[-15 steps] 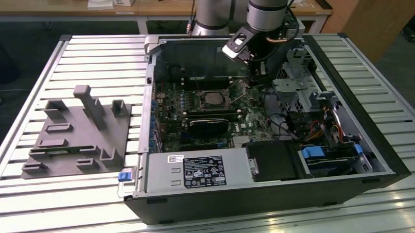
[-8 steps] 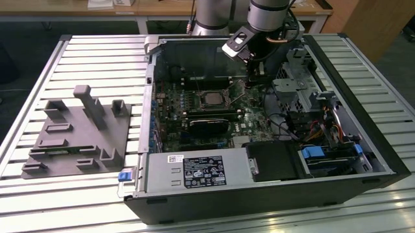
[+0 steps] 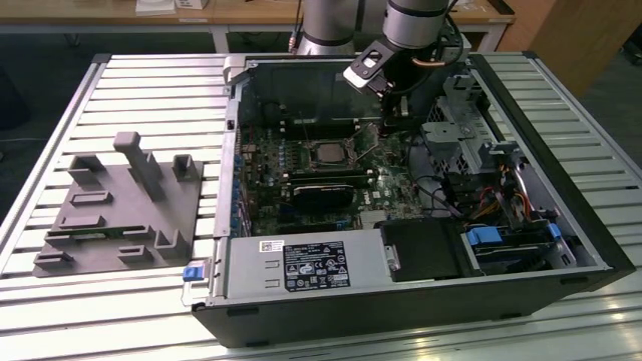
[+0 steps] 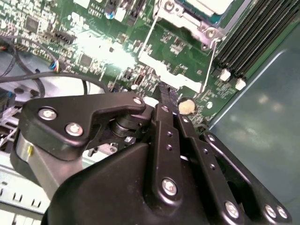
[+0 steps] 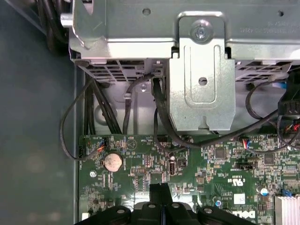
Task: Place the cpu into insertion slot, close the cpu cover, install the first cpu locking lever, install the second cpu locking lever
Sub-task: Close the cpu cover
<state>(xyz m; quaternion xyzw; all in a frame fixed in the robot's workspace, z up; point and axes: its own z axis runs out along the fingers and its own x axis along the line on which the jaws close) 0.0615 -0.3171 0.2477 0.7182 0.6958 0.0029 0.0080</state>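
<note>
Our hand (image 4: 164,93), closed and empty, hovers beside the insertion slot (image 3: 311,153), where we judge the cpu (image 3: 329,153) seated, the cpu cover (image 4: 187,21) open, and the locking levers (image 4: 213,58) unclear.

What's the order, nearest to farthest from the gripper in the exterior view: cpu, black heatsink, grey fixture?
1. cpu, on the board near the gripper.
2. black heatsink, beyond the cpu.
3. grey fixture, outside the case, exterior view's left.

The black label (image 3: 314,265) on the silver metal box (image 3: 251,274) carries white print too small to read. Most circuit board (image 5: 140,157) markings are likewise illegible.
</note>
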